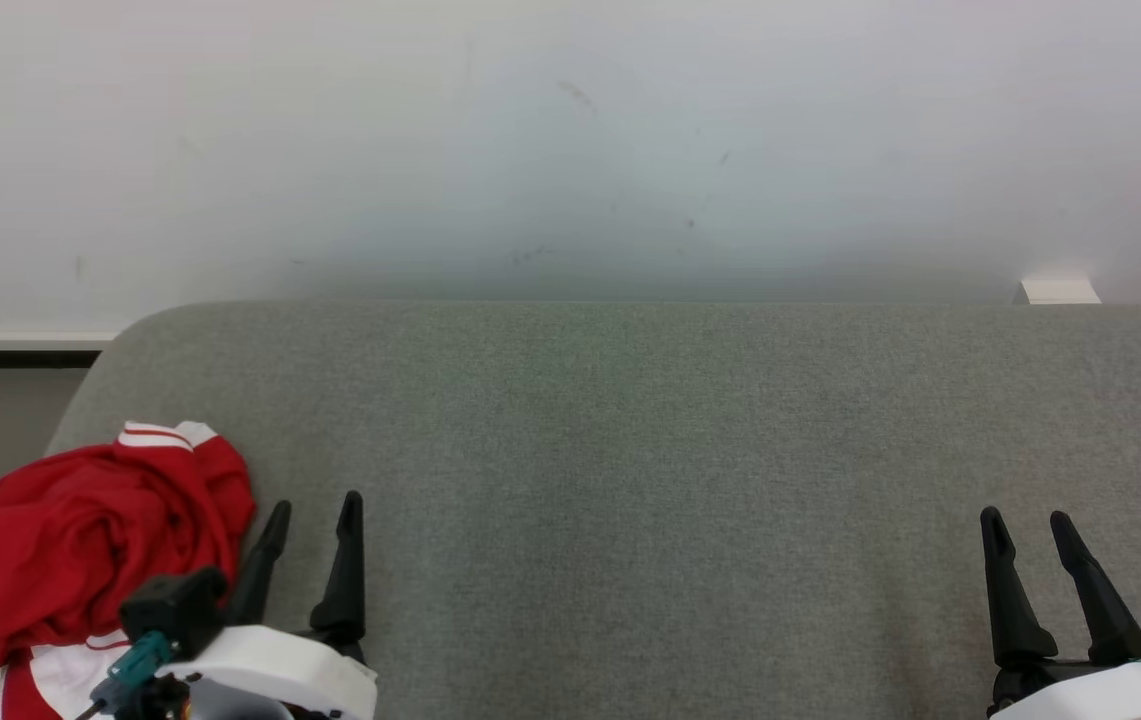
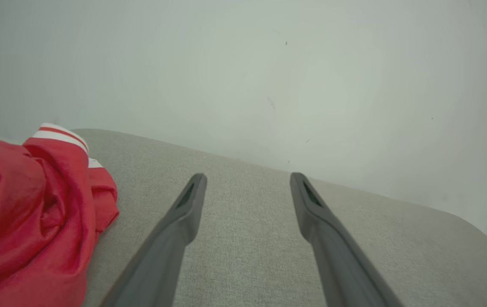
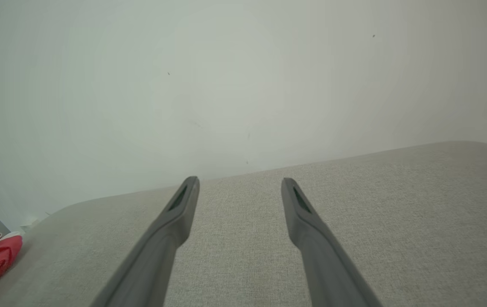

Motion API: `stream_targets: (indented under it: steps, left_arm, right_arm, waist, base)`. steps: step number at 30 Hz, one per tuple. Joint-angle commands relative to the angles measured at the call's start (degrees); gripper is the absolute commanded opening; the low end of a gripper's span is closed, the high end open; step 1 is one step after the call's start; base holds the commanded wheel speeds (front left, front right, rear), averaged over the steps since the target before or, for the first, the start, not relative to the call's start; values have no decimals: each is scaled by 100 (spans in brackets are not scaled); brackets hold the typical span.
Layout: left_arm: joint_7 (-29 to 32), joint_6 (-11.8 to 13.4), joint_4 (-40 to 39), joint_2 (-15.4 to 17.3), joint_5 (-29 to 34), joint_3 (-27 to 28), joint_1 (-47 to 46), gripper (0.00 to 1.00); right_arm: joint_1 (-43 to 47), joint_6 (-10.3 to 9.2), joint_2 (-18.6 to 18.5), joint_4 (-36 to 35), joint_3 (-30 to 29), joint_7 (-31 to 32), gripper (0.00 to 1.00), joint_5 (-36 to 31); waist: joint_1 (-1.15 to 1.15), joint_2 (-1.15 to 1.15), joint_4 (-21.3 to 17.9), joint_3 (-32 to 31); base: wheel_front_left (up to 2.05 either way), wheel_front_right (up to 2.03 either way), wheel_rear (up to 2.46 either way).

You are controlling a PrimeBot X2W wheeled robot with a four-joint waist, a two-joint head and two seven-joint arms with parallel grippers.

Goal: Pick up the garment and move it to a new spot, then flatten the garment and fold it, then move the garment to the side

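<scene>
Garment (image 1: 80, 540) lies in a red heap with white stripes, down at 8 o'clock in the head view, on the left end of the grey pad (image 1: 630, 450). It is all bunched up and no part lies flat. I think the first job, picking it up, is not yet begun.

The left gripper (image 1: 316, 502) sits at 7 o'clock, just beside the heap, which is at its 9 o'clock. One dark finger looks very close to the red cloth, but I cannot tell if they touch. Its two fingers are spread wide with nothing between them. I think it is placed there because it is the nearer arm and has the short reach to grab.

The right gripper (image 1: 1025, 515) sits at 4 o'clock, well apart from the garment. Its fingers are spread wide too, with nothing in them. In its own wrist view the red cloth is a small bit at 8 o'clock.

The middle of the pad, between the two grippers, looks like a good new spot, with room to spread the cloth flat. Soft cloth slips and droops, so a pinch on a thick fold should hold best.
</scene>
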Motion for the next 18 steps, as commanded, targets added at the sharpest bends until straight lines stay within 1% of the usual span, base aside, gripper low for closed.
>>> stream_targets:
  steps: [1,18]
  left_arm:
    - [-68,14,-23,61,178,-15,-118,100]
    - [-289,190,61,133,1015,-168,-69,100]
  right_arm:
    - [11,-7,-20,-76,-7,-16,100,-154]
    - [141,-9,70,-179,-27,-4,100,-998]
  waist:
    - [0,0,-1,1]
    - [0,0,-1,-23]
  base:
    - [0,0,0]
    - [0,0,0]
